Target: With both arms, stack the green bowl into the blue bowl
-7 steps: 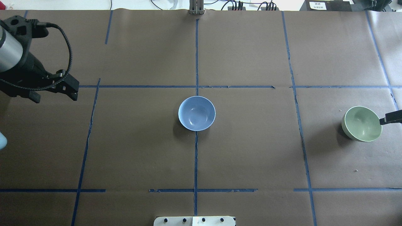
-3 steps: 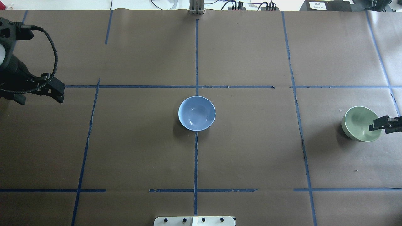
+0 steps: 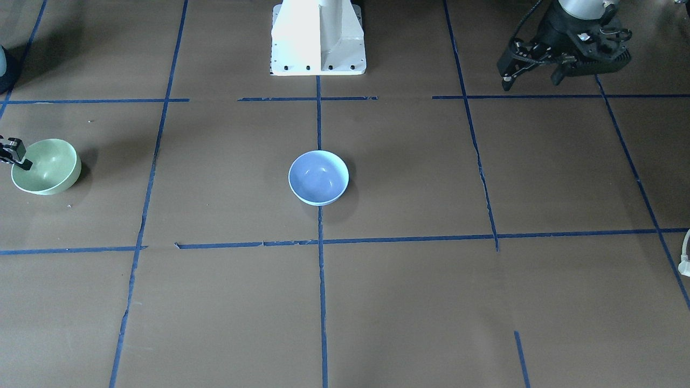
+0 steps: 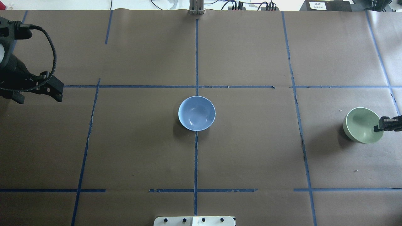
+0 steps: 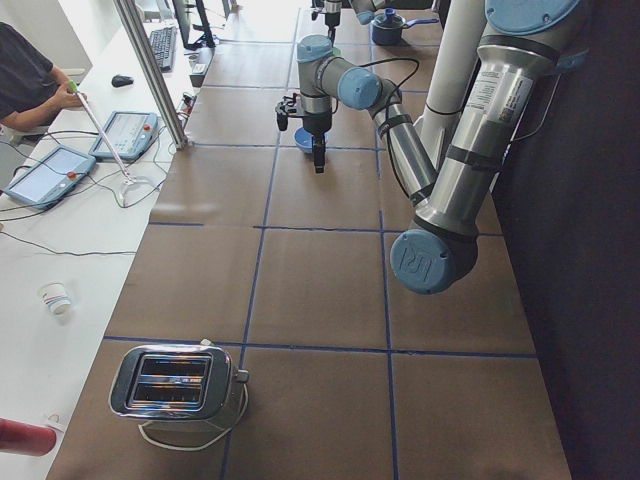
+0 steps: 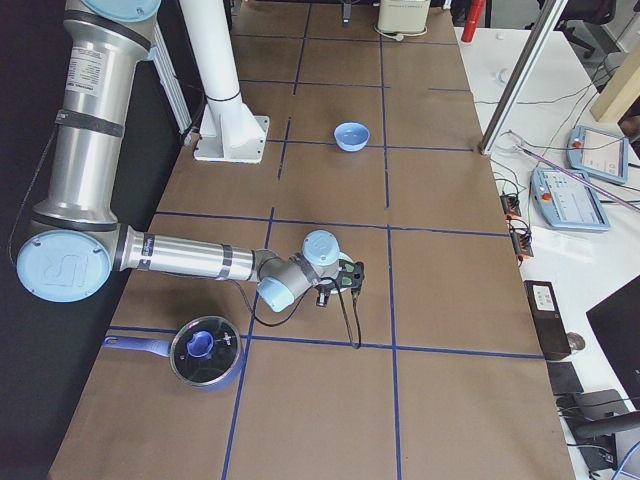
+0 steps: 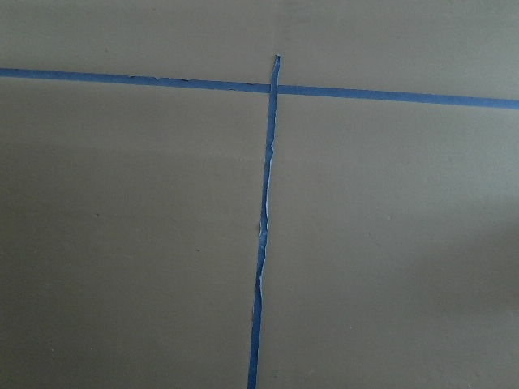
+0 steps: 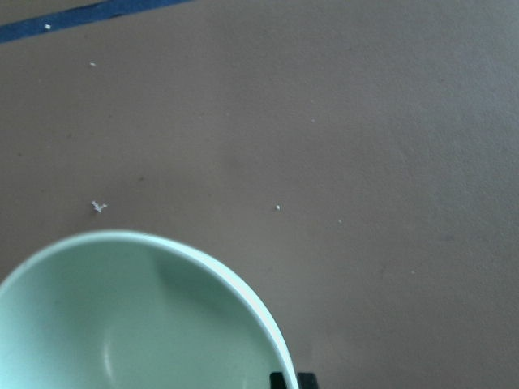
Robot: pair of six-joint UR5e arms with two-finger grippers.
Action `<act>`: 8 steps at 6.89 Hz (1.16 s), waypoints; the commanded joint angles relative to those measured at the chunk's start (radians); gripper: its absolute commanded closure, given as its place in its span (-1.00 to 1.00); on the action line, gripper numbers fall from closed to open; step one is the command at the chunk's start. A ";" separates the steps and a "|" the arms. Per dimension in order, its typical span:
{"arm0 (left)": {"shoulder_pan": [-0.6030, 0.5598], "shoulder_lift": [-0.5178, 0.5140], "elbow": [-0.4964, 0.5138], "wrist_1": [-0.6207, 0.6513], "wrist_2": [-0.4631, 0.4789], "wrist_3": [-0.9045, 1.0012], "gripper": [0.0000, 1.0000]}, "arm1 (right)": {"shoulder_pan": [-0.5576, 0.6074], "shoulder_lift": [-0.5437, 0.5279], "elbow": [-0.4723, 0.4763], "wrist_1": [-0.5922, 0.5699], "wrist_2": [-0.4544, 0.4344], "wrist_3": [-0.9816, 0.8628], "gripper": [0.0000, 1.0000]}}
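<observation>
Grasping the green bowl (image 3: 47,167) was the step in hand, by my reading.

Front-facing view: right gripper (image 3: 13,153) sat at the bowl's rim, on the side away from the blue bowl (image 3: 318,178). Left gripper (image 3: 531,81) hung spread and empty, well apart from both bowls.

Overhead view: one right finger reached over the rim into the green bowl. I could not tell whether the jaws had clamped.

Right wrist view: rim ran just beside a fingertip (image 8: 280,379).

Next move, as I judged it: confirm the pinch, lift clear, and carry to the blue bowl, which lay far beyond the green one from that gripper.
</observation>
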 commanded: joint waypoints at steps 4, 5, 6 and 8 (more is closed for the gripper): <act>-0.169 0.165 0.007 -0.012 -0.006 0.361 -1.00 | 0.039 0.093 0.267 -0.054 0.028 0.242 1.00; -0.221 0.195 0.039 -0.021 -0.009 0.397 -1.00 | 0.039 0.194 0.301 -0.153 0.031 0.298 1.00; -0.257 0.198 0.109 -0.053 -0.008 0.525 -1.00 | 0.010 0.294 0.342 -0.298 0.030 0.301 1.00; -0.404 0.195 0.269 -0.085 -0.039 0.786 -1.00 | -0.049 0.477 0.350 -0.481 0.011 0.312 1.00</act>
